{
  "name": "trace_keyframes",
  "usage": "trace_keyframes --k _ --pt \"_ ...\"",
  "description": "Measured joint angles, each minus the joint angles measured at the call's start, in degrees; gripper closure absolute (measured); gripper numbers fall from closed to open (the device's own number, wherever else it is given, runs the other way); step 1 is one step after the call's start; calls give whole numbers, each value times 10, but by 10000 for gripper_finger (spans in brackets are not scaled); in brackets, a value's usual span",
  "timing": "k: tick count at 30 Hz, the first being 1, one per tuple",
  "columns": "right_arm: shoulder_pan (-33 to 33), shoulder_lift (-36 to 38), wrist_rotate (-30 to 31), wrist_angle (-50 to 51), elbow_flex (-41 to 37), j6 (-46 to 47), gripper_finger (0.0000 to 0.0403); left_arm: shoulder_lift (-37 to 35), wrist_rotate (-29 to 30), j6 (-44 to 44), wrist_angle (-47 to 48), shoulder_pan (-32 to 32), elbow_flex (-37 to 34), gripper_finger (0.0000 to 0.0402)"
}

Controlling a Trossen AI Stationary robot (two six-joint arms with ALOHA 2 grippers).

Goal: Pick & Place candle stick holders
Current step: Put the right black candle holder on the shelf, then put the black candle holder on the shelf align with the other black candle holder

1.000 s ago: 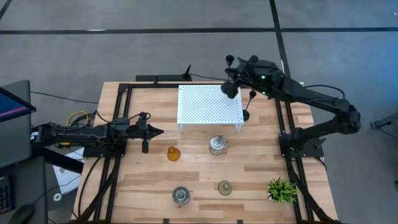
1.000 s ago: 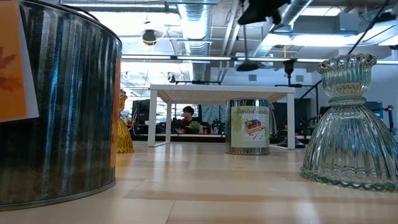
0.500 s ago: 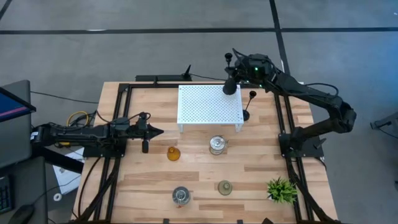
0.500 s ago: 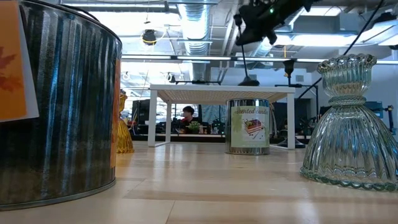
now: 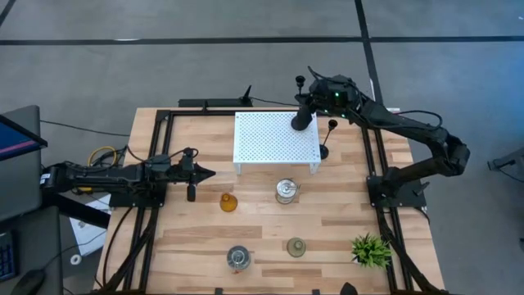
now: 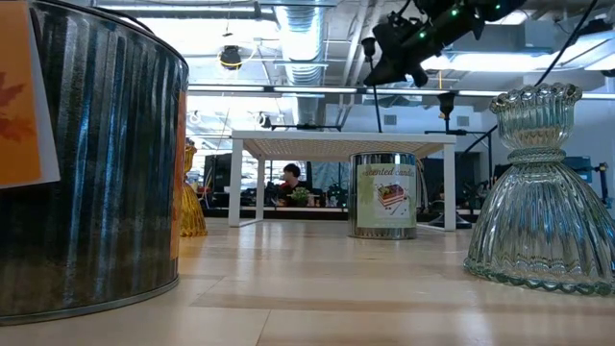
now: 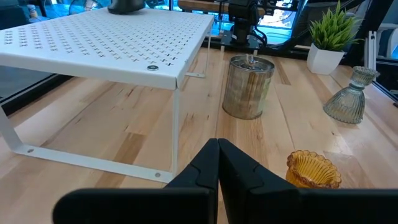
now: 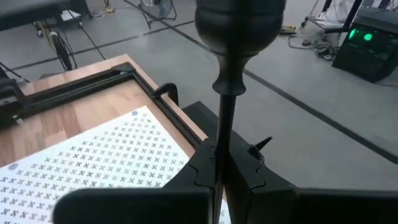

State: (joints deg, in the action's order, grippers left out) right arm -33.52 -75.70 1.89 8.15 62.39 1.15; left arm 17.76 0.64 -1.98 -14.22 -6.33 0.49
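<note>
The right pincer is clenched on the thin stem of a black candle stick holder and hangs over the far right corner of the white perforated stand. The holder is close to upright — its round base is over the stand's top, and its cup end points away from the bench. In the right wrist view the stem runs up from between the dark fingers to the bulb-shaped cup.

A second black holder stands upright on the bench, just beside the stand's right edge. The amber glass holder sits near the middle of the bench, left of a silvery jar-like holder that stands in front of the stand. Another silvery jar and the grey-green holder are near the front edge, with the spiky green plant at the front right corner.

The left pincer waits at the bench's left side — fingers pressed together, gripping nothing.
</note>
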Motion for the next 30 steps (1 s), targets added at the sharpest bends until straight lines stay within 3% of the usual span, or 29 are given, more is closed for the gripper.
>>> trace_keyframes --k 11,30 --pt "-3 1 -6 0 -7 -12 397 0 0 0 0 0 0 396" --pt "-2 12 -5 86 23 -13 276 0 0 0 0 0 0 396"
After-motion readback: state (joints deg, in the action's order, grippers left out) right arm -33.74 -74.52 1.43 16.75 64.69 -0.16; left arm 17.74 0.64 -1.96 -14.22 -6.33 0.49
